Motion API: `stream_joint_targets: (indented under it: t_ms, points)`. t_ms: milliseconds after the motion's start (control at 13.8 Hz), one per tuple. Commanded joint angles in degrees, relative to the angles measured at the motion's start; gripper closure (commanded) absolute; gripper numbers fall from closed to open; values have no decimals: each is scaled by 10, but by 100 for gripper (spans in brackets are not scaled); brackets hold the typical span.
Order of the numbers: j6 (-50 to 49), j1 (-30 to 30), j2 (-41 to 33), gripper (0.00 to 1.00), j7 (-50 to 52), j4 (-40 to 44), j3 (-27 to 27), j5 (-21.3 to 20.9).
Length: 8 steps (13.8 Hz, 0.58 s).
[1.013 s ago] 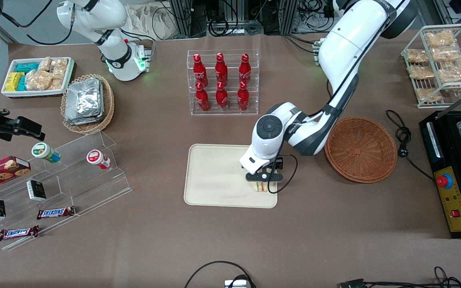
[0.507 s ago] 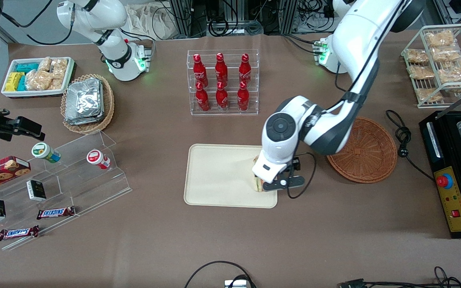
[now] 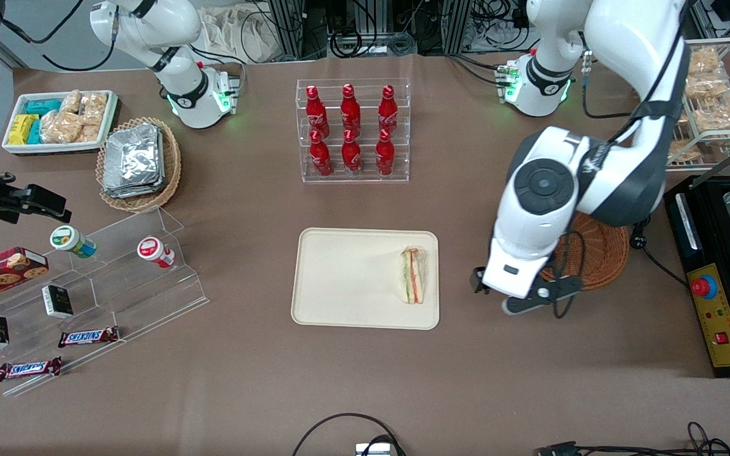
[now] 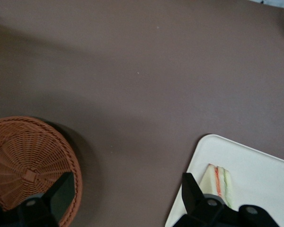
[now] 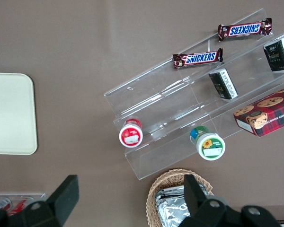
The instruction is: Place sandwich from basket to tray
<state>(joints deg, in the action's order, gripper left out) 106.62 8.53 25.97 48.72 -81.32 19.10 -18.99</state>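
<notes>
The sandwich (image 3: 413,275) lies flat on the cream tray (image 3: 352,278), at the tray's end nearest the working arm, its striped cut edge showing. The left wrist view also shows the sandwich (image 4: 217,182) on a corner of the tray (image 4: 260,175). My gripper (image 3: 512,294) hangs open and empty above bare table, between the tray and the reddish-brown basket (image 3: 599,253). Its two fingers stand wide apart around my gripper's midpoint (image 4: 128,189), with only tablecloth between them. The arm covers part of the basket (image 4: 23,165), and what shows of it holds nothing.
A clear rack of red bottles (image 3: 352,130) stands farther from the front camera than the tray. A black machine (image 3: 720,266), a cable (image 3: 637,215) and a wire snack rack (image 3: 701,95) are at the working arm's end. A stepped acrylic shelf (image 3: 118,278) is at the parked arm's end.
The gripper let go of the sandwich, which now lies uncovered on the tray. The arm lifted and swung off the tray toward the basket.
</notes>
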Motion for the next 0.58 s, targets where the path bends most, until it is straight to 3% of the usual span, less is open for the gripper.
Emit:
stream_joint_targets:
  t_ms: [0,507]
  points:
    - [-50,-25,-35,0,-44,-7,4,3]
    - [-105,-77,-82,0,-117,-13,4,38]
